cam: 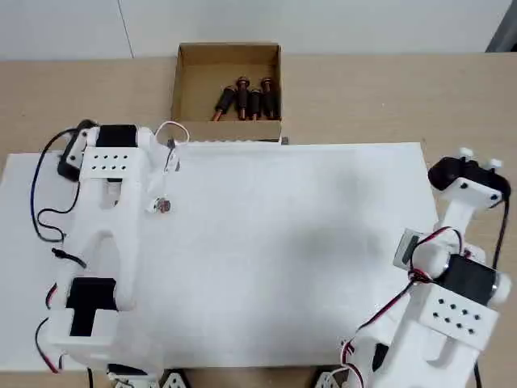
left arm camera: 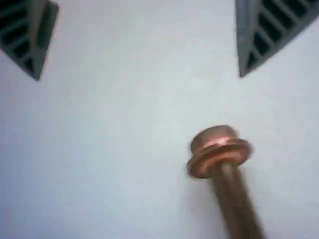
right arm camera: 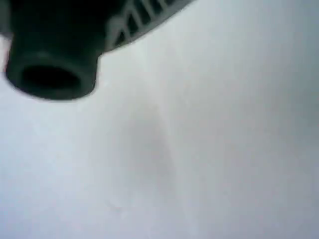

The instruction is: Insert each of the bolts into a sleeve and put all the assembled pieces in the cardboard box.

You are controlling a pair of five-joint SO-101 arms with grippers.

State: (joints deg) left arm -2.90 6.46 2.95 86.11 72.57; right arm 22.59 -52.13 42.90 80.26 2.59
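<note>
Copper bolt (left arm camera: 219, 152) lies by wide-spread left hand (left arm camera: 138, 69).

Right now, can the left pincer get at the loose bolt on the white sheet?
Probably yes. The bolt lies alone on the white sheet, close by the open left pincer, with nothing visibly between them. It sits off-centre, nearer one fingertip, so a small correction may be needed.
</note>
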